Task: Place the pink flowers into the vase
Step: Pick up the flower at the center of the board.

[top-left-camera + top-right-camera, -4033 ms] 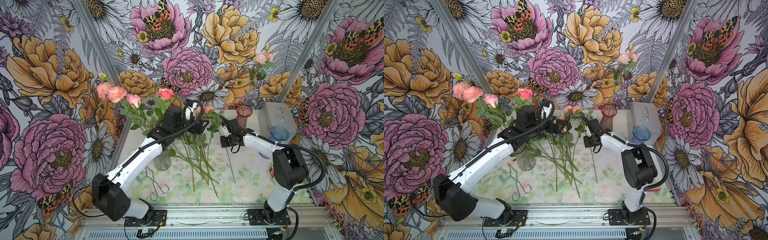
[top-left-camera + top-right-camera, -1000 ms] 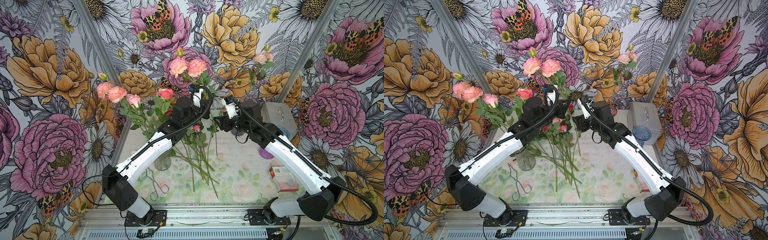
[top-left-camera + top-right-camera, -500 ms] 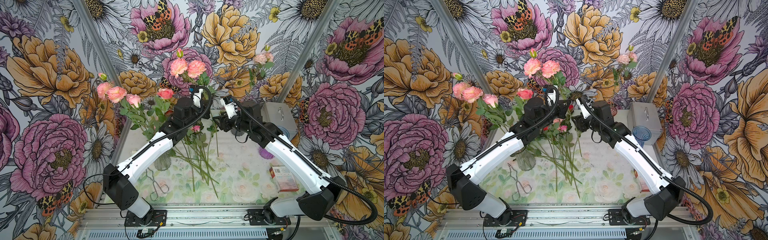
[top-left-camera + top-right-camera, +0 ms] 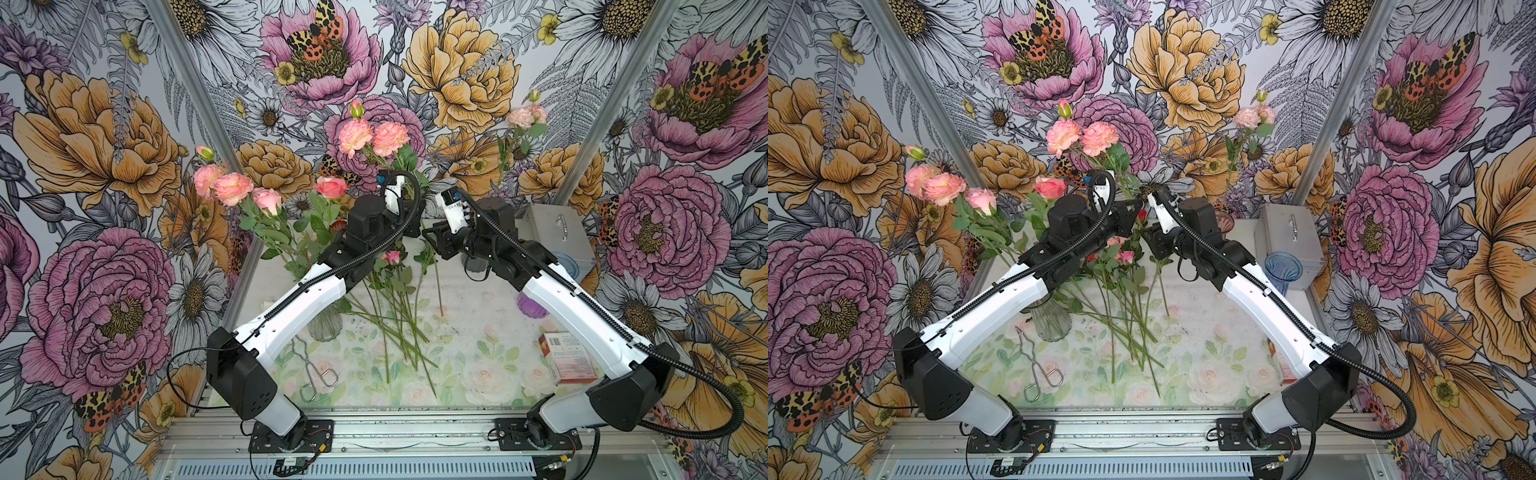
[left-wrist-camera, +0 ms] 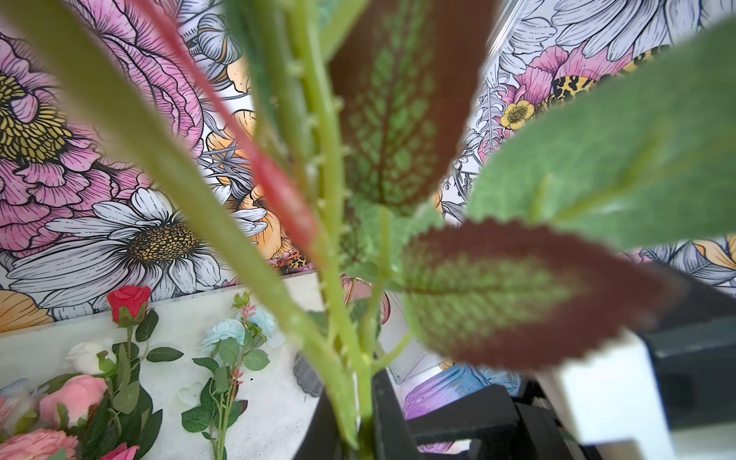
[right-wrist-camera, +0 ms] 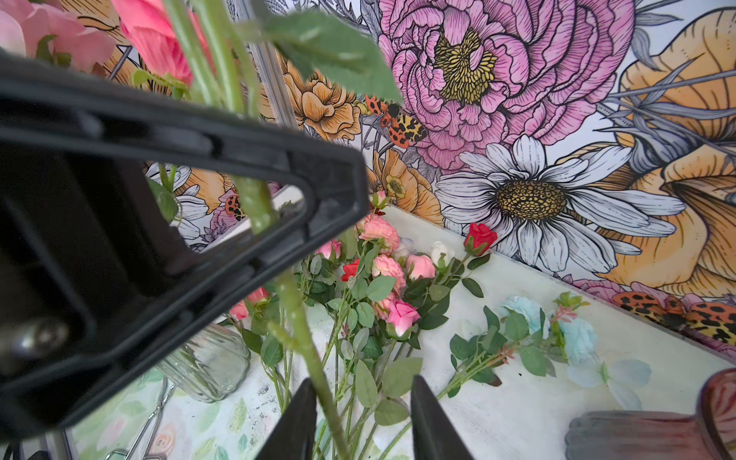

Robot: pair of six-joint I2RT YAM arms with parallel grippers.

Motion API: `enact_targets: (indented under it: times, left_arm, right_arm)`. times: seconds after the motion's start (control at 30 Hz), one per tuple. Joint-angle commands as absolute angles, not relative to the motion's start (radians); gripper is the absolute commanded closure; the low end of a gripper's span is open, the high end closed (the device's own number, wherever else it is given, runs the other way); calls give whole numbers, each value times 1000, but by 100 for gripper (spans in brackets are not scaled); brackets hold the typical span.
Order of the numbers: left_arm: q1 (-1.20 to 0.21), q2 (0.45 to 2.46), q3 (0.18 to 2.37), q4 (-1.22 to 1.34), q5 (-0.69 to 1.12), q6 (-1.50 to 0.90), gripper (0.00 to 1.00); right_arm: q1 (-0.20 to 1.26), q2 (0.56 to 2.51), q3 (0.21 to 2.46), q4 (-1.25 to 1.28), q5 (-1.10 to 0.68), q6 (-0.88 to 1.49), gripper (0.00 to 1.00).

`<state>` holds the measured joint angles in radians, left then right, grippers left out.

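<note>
Above the far half of the tabletop (image 4: 478,336) we find the pink sprig (image 4: 371,139) held off the surface, and its long axis is what matters. In both top views it runs from the two ruffled heads at about 11 o'clock, down through both pincers, to the bare cut end at about 5 o'clock.

The left pincer (image 5: 363,432) is clenched on the stem just below the leaves. The right pincer (image 6: 364,422) sits further toward the cut end on the same stem. In the right wrist view its jaws stand apart with the stem between them, close to one finger (image 6: 295,430) and clear of the other, so we read it as released, not gripping.

From the left pincer the vase (image 4: 325,326) lies at roughly 7 o'clock, partly beneath the left forearm. It already carries several pink flowers (image 4: 227,188) leaning toward 11 o'clock. The left arm is plainly the nearer one.

We judge that the coming move turns on swinging the cut end from 5 o'clock round toward 7 o'clock, so that it points down at the vase mouth. The standing blooms and the forearm crowd that mouth. Loose stems (image 4: 395,320) lie on the tabletop between the arms.
</note>
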<state>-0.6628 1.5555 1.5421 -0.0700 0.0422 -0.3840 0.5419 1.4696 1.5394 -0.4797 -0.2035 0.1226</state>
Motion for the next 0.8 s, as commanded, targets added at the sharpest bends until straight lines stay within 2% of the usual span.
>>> enact_targets:
  times: [0.0,0.1,0.37,0.43,0.6,0.7,0.77]
  left_arm:
    - [-658,1564,1555,-48,70,-407,91]
    - [-657,1570,1556,-49,67,-412,91]
    - [-654,1580,1572,-67,67,-417,85]
    - [-652,1581,1577,-70,65,-418,77]
    - [-623,1565,1582,-95,56,-425,40]
    - [-573,1534,1567,-103,53,-444,27]
    - [-535,1515,1562,-110,75,-457,23]
  right_arm:
    - [545,1490,1585,-451,-227,138,63]
    - [548,1497,1594,-447,-223,141,69]
    - [551,1502,1595,-437,-228,152,94]
    - [551,1499,1588,-436,-221,152,98]
    - [544,1477,1558,-433,-187,144,100]
    - [520,1458,1532,-433,-185,144,100]
    - [506,1445,1518,-430,-182,142,100]
